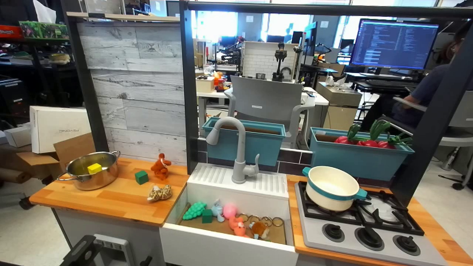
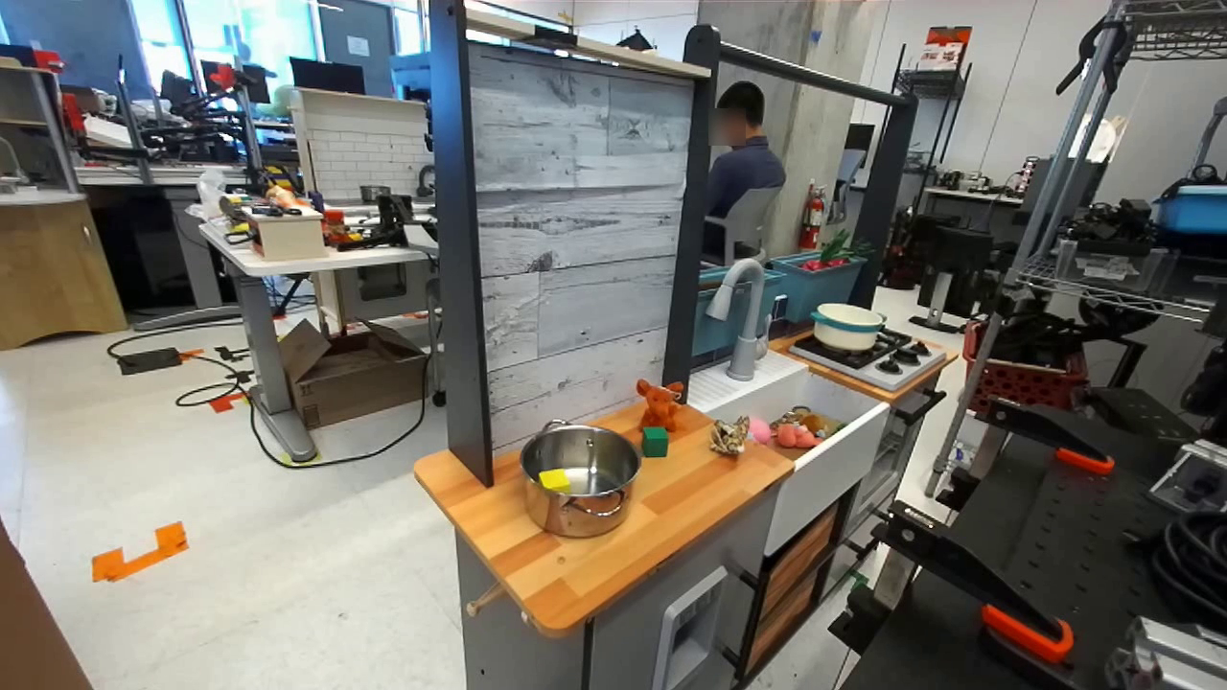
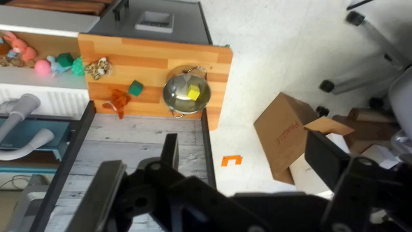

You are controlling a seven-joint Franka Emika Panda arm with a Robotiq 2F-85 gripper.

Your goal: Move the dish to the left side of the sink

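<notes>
Wrist view: white rectangular sink (image 3: 25, 77) left, my black claw (image 3: 243, 145) spread, lower right. In an exterior view, round cream-white dish (image 1: 330, 188) sits right, on a grey stove (image 1: 350, 235): right of my claw, I judge, past the sink.

Bright windows (image 1: 218, 26); pale floor (image 2: 316, 556); grey chair (image 1: 266, 94); concrete pillar (image 2: 815, 129).

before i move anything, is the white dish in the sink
No, the white dish sits on the stove, to the right of the sink in an exterior view.
</notes>
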